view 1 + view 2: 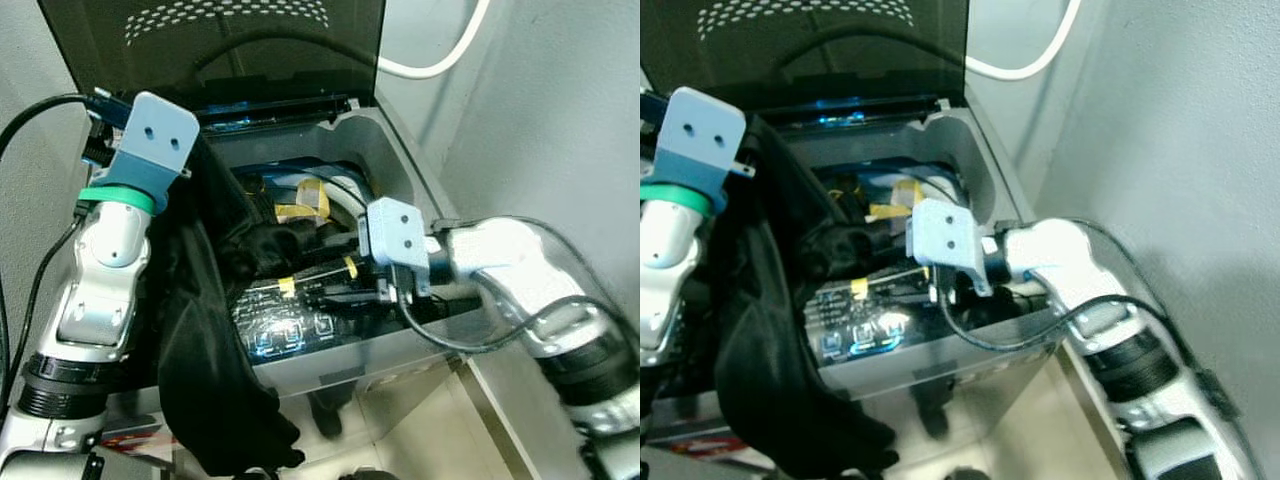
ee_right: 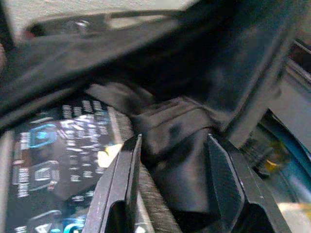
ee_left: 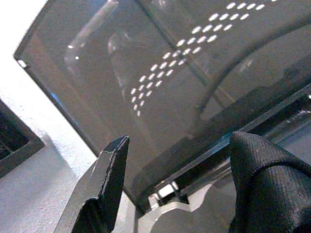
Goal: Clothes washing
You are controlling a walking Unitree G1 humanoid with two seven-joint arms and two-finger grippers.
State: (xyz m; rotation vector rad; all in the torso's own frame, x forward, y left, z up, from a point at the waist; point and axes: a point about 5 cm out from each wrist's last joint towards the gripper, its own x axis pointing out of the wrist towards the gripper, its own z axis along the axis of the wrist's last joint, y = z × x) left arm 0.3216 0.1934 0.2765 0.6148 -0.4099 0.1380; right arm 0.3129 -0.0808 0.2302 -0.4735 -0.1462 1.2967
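A: Where are the arms?

B: The right gripper reaches sideways over the washing machine's front control panel, fingers spread around a bunched fold of the black garment. The left gripper is raised near the open lid, fingers apart, cloth draped over one.

A: Room to move?

B: The wall stands close on the right; the tub is open.

A: And the garment?

B: It hangs lengthwise from the left gripper, down past the machine's front edge.
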